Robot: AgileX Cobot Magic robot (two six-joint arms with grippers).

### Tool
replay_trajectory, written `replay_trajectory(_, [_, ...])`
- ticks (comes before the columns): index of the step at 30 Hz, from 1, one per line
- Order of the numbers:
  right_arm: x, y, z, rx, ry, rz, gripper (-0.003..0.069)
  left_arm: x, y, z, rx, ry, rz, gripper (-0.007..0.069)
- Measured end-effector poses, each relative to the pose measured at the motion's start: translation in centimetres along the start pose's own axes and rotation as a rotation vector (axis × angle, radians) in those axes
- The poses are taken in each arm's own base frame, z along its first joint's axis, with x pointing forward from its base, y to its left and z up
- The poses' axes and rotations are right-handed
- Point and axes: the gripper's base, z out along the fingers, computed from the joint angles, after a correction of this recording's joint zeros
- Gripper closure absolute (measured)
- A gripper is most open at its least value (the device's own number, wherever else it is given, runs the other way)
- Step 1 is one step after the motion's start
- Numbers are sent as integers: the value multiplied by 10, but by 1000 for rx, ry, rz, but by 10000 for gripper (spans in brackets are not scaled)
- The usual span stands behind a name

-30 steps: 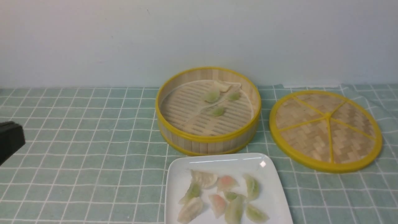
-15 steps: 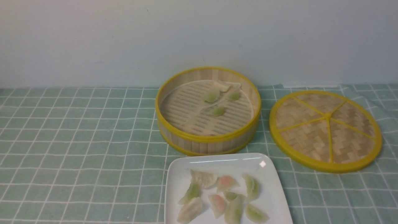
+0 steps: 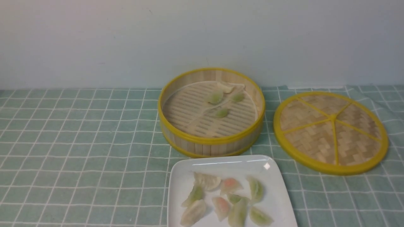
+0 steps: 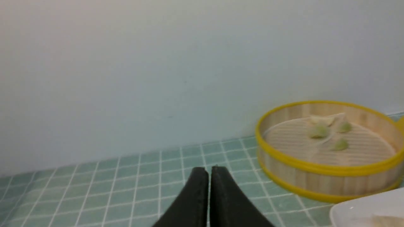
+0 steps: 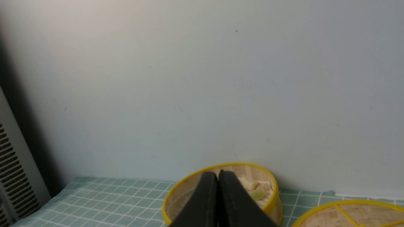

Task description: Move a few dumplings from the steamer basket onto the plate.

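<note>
as the black left gripper [image 4: 209, 170] and right gripper [image 5: 217, 175] sit pinched empty, part one before reaching the far green-tinted crescent dumplings [image 3: 215, 97].

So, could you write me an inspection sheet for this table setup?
Surface: green checked tablecloth, wrinkled at the far right.
Job's things: steamer basket holds at least four dumplings; plate in front of it holds about nine.
Clutter: woven lid lying flat, right of the basket.
Grippers: left gripper and right gripper both shut, empty.
Cables: nothing seen.
Surroundings: pale wall behind; vented panel in the right wrist view.
</note>
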Motion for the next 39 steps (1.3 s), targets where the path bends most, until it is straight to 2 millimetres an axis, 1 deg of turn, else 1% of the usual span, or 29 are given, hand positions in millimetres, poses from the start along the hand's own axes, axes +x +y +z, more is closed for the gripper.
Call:
replay_trajectory(1, [0,0,0,0,0,0,672,16,0,4,-15,23,-2,631])
replay_trajectory(2, [0,0,0,0,0,0,672,19,0,5,-15,31,-3,631])
replay_trajectory(3, [0,0,0,0,0,0,672,43,-1,12,-16,91,-6,631])
replay_trajectory(4, [0,0,0,0,0,0,672,50,-1,14,-14,111,-5,631])
replay_trajectory(6, [0,0,0,0,1,0,672,73,-3,18,-2,176,-4,631])
replay_trajectory(7, [0,0,0,0,1,0,672,82,-4,19,3,202,-4,631])
replay_trajectory(9, [0,0,0,0,0,0,672,90,-4,20,9,230,-5,631])
replay_trajectory(34, [0,0,0,0,0,0,672,91,-5,20,11,241,-6,631])
replay_trajectory(39, [1,2,0,-22,7,-34,672,91,-5,20,11,241,-6,631])
